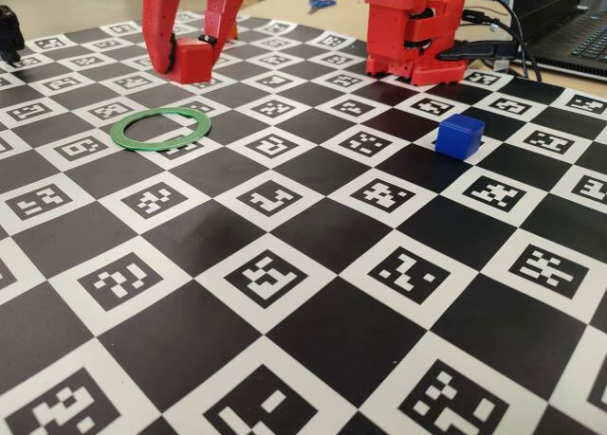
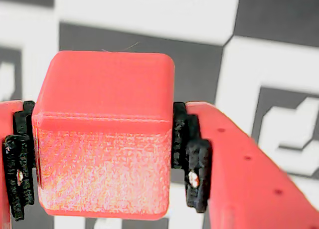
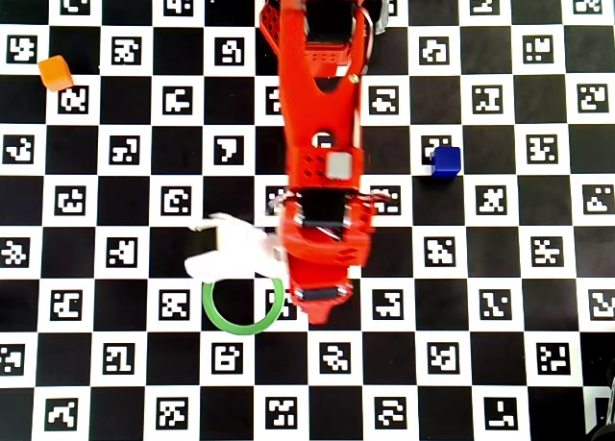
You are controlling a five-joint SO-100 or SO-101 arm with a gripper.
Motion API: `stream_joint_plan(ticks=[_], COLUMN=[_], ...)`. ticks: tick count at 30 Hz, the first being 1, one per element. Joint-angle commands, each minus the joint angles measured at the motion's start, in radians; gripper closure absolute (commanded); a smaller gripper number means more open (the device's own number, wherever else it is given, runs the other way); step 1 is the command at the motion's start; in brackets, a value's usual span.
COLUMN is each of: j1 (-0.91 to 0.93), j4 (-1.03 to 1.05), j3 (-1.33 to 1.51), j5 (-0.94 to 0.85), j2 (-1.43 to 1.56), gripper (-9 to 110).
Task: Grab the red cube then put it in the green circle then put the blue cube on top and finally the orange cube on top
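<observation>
My red gripper (image 1: pixel 190 56) is shut on the red cube (image 1: pixel 196 62), low over the checkered board and just behind the green circle (image 1: pixel 159 129). In the wrist view the red cube (image 2: pixel 104 134) fills the gap of the gripper (image 2: pixel 104 161), with a black pad (image 2: pixel 192 159) pressed against each side. The overhead view shows the red arm reaching down to the green circle (image 3: pixel 242 306). The blue cube (image 1: pixel 460 135) (image 3: pixel 445 161) sits alone at the right. The orange cube (image 3: pixel 56 72) lies at the far upper left of the overhead view.
The arm's red base (image 1: pixel 413 27) stands at the back of the board, with black cables (image 1: pixel 493 37) and a laptop (image 1: pixel 579 27) to its right. Scissors (image 1: pixel 321 4) lie on the table behind. A black object (image 1: pixel 9 32) sits at the far left edge.
</observation>
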Motion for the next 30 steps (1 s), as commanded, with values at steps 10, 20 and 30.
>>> stream_joint_plan(ticks=[10, 20, 30], j1=[0.156, 0.146, 0.130], j4=[-0.092, -0.114, -0.152], j3=[0.160, 0.080, 0.026], j5=[-0.103, -0.095, -0.077], j2=[0.218, 0.086, -0.003], gripper=[92, 92, 93])
